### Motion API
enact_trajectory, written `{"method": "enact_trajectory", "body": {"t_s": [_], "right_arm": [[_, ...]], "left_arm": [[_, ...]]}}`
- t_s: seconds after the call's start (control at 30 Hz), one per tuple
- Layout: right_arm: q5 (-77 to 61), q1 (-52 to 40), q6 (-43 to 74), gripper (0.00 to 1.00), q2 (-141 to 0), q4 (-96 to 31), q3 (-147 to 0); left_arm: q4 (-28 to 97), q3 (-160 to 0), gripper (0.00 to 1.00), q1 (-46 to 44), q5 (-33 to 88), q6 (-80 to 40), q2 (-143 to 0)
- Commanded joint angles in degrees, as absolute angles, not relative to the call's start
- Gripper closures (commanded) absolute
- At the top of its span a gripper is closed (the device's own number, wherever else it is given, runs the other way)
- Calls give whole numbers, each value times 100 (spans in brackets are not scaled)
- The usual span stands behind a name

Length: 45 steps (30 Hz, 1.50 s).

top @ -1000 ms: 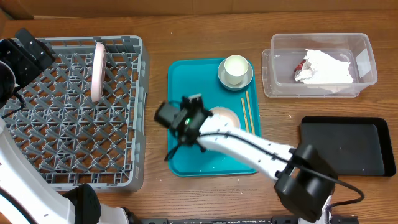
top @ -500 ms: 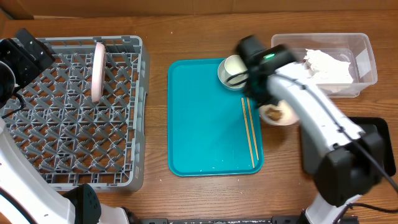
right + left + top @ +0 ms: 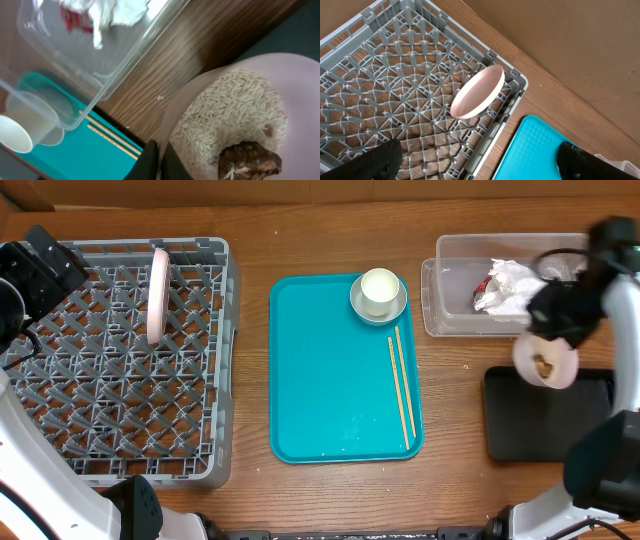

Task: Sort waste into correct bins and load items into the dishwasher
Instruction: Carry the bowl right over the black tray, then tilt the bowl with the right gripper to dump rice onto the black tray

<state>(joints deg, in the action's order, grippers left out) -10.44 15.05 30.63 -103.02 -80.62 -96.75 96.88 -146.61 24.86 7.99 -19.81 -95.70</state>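
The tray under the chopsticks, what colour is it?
Teal. The tray shows best in the overhead view.

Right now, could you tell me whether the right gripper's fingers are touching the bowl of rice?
Touching: the right wrist view shows the fingers pinching the rim of the bowl.

Upper right overhead, the clear tub [image 3: 455,285] is partly hidden by the blurred right arm [image 3: 570,305]; the bowl [image 3: 295,85] is cropped at the right wrist frame's edges.

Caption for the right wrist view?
Right hand grips the rim of a small pale pink bowl holding white rice grains and a brown food scrap.
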Motion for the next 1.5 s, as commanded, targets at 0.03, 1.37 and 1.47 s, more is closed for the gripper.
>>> {"method": "enact_trajectory", "body": {"t_s": [0.03,1.37,1.47], "right_arm": [[-2324,2460,2198,96,-10073,-8189,-9815],[-6399,5341,296,96,-10245,-7260,-7109],[-6372,5426,582,96,-10259,-6805,-6910]], "left_arm": [[9679,-14632,0,2510,860,-2080,-9594],[9679,-14632,0,2510,858,-2080,-9594],[9679,-14632,0,2510,858,-2080,-9594]]}}
